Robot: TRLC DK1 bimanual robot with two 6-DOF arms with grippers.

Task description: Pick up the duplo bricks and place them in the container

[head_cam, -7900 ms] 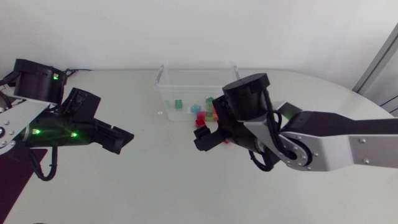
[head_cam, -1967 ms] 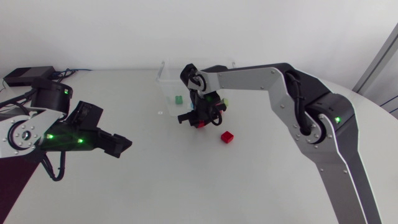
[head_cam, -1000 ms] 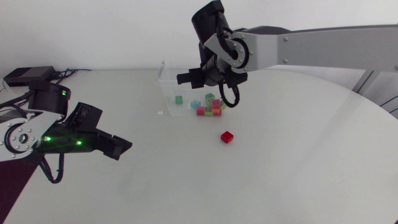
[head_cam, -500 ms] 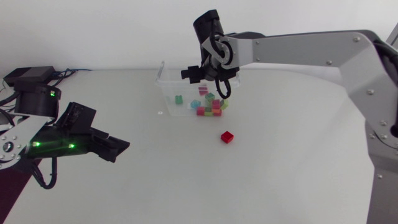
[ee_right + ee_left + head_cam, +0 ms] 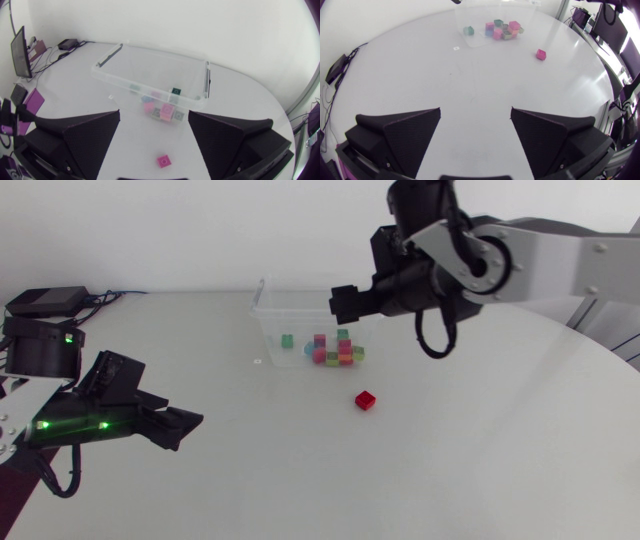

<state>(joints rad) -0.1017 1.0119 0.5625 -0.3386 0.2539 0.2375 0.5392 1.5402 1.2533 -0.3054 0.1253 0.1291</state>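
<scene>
white counter [image 5: 300,480], both arms' ends released and empty
right gripper [image 5: 154,119] hangs above the clear container [image 5: 268,320]; left gripper [image 5: 476,112] sits low, well apart from it. coloured duplo bricks [image 5: 335,352] lie inside; a red brick [image 5: 366,400] lies near, outside it.

The left arm [image 5: 55,425] is kept low, and the left claw [image 5: 188,422] is pointed out ahead of it. Its fingers [image 5: 407,132] are spread wide apart, with nothing gripped between them. The right arm [image 5: 560,265] is stretched out high behind the right claw [image 5: 342,301]. Its fingers [image 5: 82,135] are spread wide too, with nothing gripped.
</scene>
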